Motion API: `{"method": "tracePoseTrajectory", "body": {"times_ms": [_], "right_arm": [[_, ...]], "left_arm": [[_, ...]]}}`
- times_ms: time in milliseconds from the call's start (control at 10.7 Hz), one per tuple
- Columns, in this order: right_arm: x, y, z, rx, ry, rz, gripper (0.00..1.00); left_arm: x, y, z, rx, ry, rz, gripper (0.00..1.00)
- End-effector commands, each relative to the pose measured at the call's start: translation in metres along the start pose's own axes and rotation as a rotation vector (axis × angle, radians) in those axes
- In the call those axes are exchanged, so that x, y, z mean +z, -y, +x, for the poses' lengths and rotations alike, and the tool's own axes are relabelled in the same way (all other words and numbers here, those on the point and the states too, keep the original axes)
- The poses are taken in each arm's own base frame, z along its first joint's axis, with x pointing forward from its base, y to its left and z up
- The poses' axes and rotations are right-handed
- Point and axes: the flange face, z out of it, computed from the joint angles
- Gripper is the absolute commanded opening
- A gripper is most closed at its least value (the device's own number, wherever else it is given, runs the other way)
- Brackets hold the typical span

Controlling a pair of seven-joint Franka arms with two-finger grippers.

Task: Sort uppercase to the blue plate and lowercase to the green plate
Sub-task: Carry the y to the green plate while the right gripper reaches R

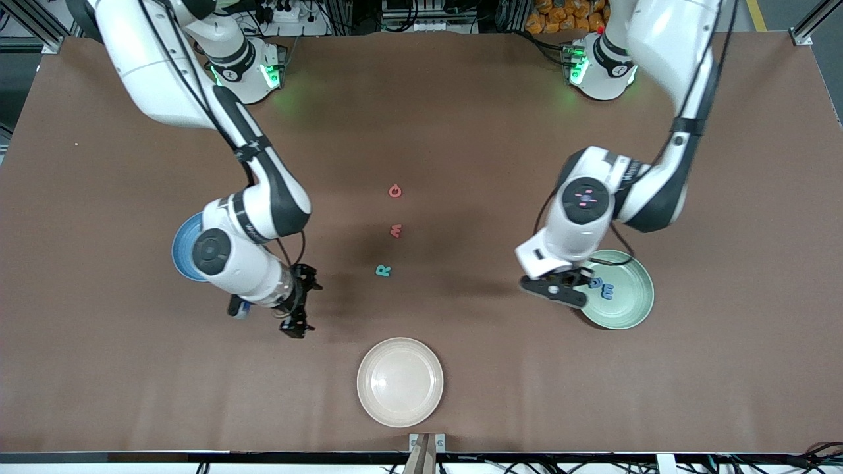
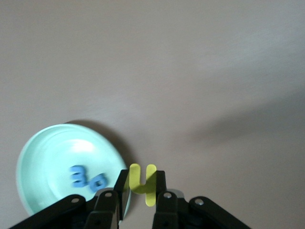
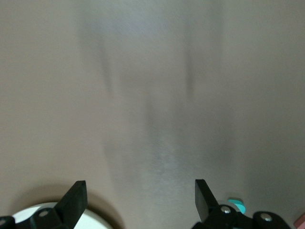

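Note:
My left gripper (image 1: 571,280) is shut on a small yellow lowercase h (image 2: 142,183), over the table just beside the rim of the green plate (image 1: 632,309) (image 2: 47,152). Two blue lowercase letters (image 1: 602,286) (image 2: 88,179) lie in that plate. A red ring-shaped letter, a red m/w (image 1: 395,230) and a teal R (image 1: 383,270) (image 3: 237,206) lie in a row mid-table. My right gripper (image 1: 296,309) (image 3: 140,195) hangs open and empty over bare table between the R and the blue plate (image 1: 183,243), which the right arm partly hides.
A cream plate (image 1: 400,382) (image 3: 90,222) sits empty near the table's front edge, nearer to the front camera than the row of letters. The brown table (image 1: 461,118) stretches wide toward both bases.

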Motion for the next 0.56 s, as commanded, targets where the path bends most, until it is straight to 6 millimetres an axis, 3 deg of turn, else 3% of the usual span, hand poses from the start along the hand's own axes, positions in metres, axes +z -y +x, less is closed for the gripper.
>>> {"method": "tracePoseTrajectory", "body": {"times_ms": [0, 281, 468], "right_arm": [[0.008, -0.006, -0.023, 0.054, -0.009, -0.006, 1.0], [0.031, -0.022, -0.042, 0.098, -0.017, -0.027, 1.0], [0.046, -0.034, -0.056, 0.115, -0.02, -0.039, 1.0]], "left_arm": [[0.008, 0.06, -0.025, 0.016, -0.002, 0.006, 0.2], [0.046, 0.137, -0.05, -0.059, -0.013, 0.001, 0.2], [0.08, 0.15, -0.061, -0.076, -0.016, -0.018, 0.2]]}}
